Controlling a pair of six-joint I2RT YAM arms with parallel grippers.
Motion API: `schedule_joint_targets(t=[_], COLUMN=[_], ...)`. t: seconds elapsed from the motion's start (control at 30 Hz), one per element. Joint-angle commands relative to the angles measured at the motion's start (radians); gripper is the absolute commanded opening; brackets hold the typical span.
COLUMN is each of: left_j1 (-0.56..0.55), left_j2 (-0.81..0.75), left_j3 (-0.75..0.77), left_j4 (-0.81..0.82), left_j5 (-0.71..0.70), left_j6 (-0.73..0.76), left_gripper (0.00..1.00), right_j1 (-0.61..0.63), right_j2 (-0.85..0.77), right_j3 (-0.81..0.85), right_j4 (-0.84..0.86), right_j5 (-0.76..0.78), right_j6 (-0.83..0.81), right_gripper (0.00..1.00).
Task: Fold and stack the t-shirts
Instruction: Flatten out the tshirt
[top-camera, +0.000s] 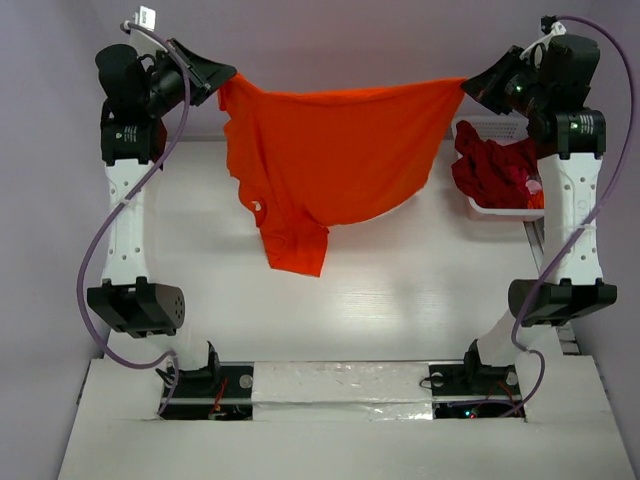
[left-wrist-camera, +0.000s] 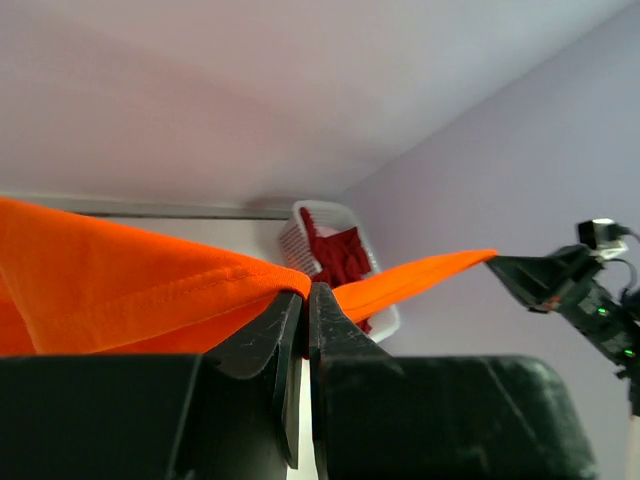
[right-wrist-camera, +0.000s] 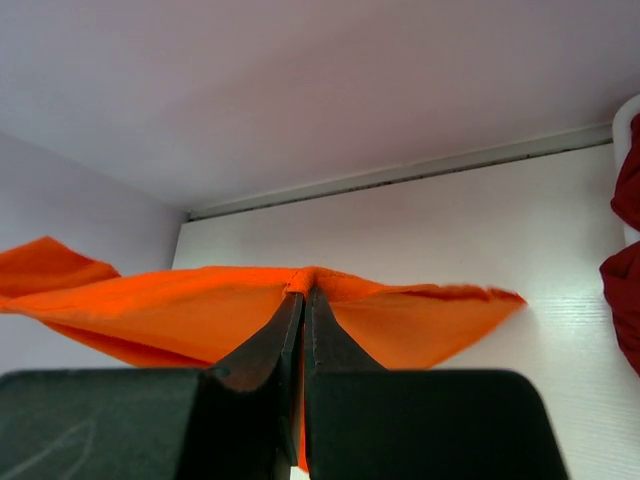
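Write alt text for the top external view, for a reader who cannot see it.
A bright orange cloth t-shirt hangs stretched above a white table, its upper edge pinched at one end by the left gripper and at the other by the right gripper. At the right, a white plastic lattice basket holds crumpled dark red shirts.

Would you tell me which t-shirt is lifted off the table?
The bright orange t-shirt, hanging stretched between both arms' shut jaws; the dark red t-shirts lie bunched in the white basket.
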Motion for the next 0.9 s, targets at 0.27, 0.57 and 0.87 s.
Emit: schedule_joint_targets(t=[0.27, 0.57, 0.87], left_j1=[0.005, 0.005, 0.005], left_j2=[-0.294, -0.63, -0.822], left_j3=[-0.122, -0.364, -0.38], left_j4=[0.192, 0.145, 0.036], left_j5=[0.112, 0.09, 0.076], left_j6=[-0.052, -0.016, 0.047], left_gripper=[0.0, 0.0, 0.0], right_j1=[-0.006, -0.006, -0.006], right_j2=[-0.4, -0.762, -0.983], right_j3=[-0.267, -0.446, -0.624], right_j4=[0.129, 0.084, 0.133], right_j5=[-0.116, -0.117, -0.117], right_j6=[0.05, 0.024, 0.073], right_gripper=[0.0, 0.0, 0.0])
